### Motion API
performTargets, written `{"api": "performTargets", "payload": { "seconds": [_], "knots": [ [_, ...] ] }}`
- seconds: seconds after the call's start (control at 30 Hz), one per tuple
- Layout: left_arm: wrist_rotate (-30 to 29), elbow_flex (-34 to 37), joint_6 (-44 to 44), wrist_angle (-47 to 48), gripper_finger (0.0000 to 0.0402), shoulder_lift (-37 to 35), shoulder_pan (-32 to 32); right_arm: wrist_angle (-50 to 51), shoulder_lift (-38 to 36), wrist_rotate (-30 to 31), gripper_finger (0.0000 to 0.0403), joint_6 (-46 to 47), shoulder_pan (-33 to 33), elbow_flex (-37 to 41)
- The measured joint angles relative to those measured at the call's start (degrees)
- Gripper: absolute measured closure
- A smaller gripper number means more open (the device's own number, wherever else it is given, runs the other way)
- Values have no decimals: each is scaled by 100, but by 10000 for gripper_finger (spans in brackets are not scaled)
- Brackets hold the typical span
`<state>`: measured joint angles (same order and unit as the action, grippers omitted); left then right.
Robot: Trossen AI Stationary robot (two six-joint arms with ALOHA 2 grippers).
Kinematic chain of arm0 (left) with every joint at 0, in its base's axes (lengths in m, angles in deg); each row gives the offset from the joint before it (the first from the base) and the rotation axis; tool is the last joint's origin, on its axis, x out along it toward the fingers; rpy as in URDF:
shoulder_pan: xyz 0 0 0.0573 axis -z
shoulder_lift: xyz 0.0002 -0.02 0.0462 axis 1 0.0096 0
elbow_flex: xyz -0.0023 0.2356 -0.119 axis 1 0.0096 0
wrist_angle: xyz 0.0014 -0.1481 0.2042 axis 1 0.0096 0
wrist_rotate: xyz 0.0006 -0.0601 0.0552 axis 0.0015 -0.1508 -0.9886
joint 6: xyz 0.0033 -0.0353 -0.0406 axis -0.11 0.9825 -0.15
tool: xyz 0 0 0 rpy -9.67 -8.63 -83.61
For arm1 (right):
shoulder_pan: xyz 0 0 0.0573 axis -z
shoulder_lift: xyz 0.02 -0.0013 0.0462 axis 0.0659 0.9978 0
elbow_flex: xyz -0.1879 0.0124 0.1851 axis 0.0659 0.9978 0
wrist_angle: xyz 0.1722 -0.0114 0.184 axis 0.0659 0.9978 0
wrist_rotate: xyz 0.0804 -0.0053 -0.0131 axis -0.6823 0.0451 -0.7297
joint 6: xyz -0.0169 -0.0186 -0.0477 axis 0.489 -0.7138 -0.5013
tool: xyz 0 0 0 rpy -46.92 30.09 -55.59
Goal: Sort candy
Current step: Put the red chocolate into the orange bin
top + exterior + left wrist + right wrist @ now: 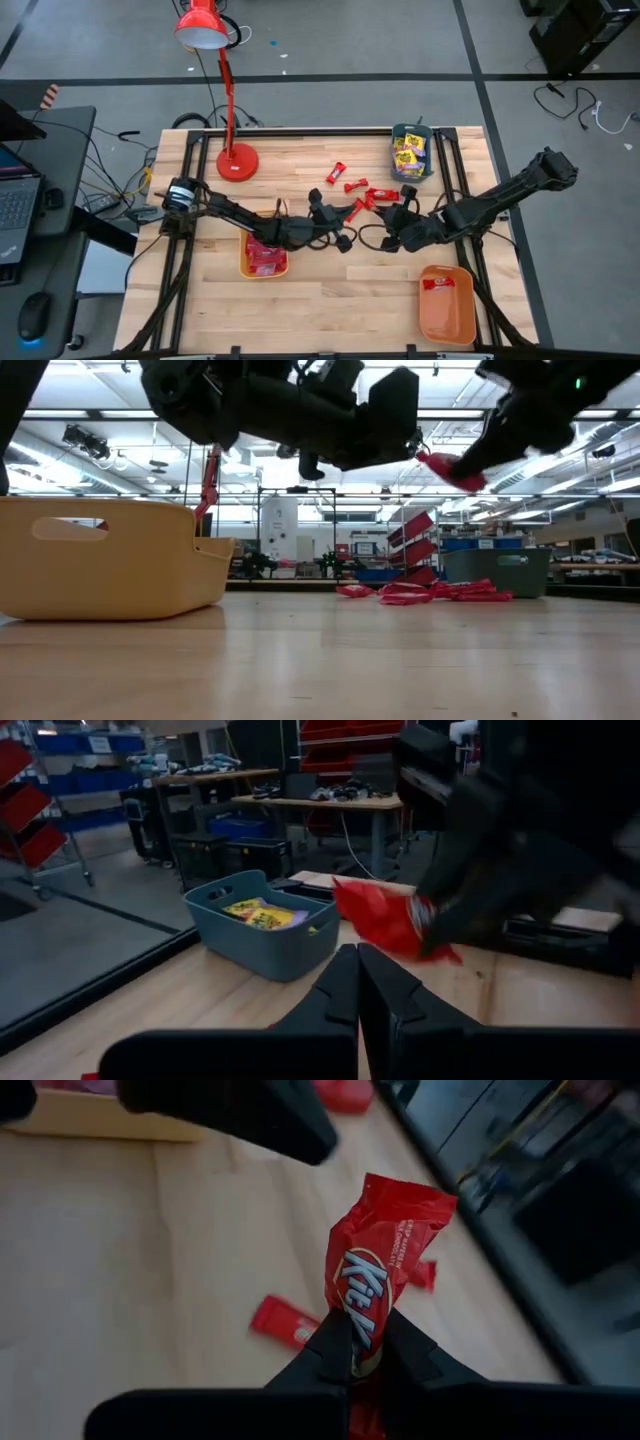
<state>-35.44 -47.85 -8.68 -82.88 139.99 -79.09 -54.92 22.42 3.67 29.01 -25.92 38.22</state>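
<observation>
Right wrist view: right tool (358,1342) pinching red candy (385,1245).

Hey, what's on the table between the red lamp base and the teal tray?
In the high view, loose red candies lie on the bare wood between the lamp base and the teal tray.

One camera hangs overhead, looking straight down on the whole wooden table (330,300) and both arms. Another sits at tabletop level, facing across the boards into the workshop, close beside the yellow tray (110,555). Each wrist camera peers past its own fingers; both catch the same red candy (375,1265) from opposite sides.
</observation>
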Motion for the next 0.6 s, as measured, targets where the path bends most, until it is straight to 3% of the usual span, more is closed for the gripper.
{"api": "performTargets", "payload": {
  "seconds": [0.23,0.4,0.6],
  "knots": [
    [-764,5,-717,17,401,-176,425,2564,-248,-1317,382,1259,-280,-1143],
    [-1525,102,-1211,107,401,-368,743,3206,-685,-2461,382,1715,-803,-1319],
    [-2553,168,-1820,164,401,-439,1095,3743,-1233,-3102,382,2702,-1810,-1318]
  ]
}}
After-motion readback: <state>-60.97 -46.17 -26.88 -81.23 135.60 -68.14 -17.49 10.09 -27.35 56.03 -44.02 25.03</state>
